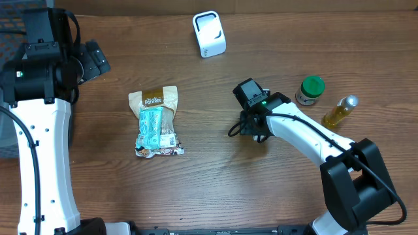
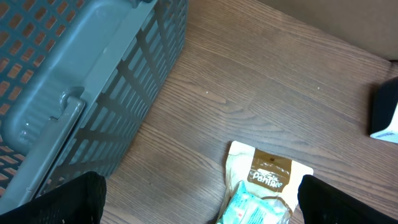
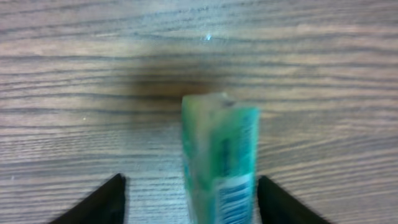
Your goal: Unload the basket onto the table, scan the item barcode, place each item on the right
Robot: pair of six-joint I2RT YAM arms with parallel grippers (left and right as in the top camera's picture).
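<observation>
Overhead: right pincer [image 1: 251, 123] sits low over the table [image 1: 196, 189], mid-right. The green box [image 3: 221, 155] is under it, so we can't see it from here. White scanner [image 1: 209, 34] is well apart, at the far edge. Snack bag [image 1: 155, 122] lies flat centre-left. Green-lid jar [image 1: 311, 90] and yellow bottle [image 1: 339, 112] are on the right.

Left wrist: left pincer [image 2: 199, 186] is wide apart above the bag. The brown band reads something like "Partake", but we're not sure. Grey basket [image 2: 81, 81] is alongside.

Right wrist: the box lies flat between the fingers [image 3: 102, 202] with gaps on both sides, so the pincer is apart, not clamped. Barcode [image 3: 233, 199] is visible low on the box; other print is too blurred.
</observation>
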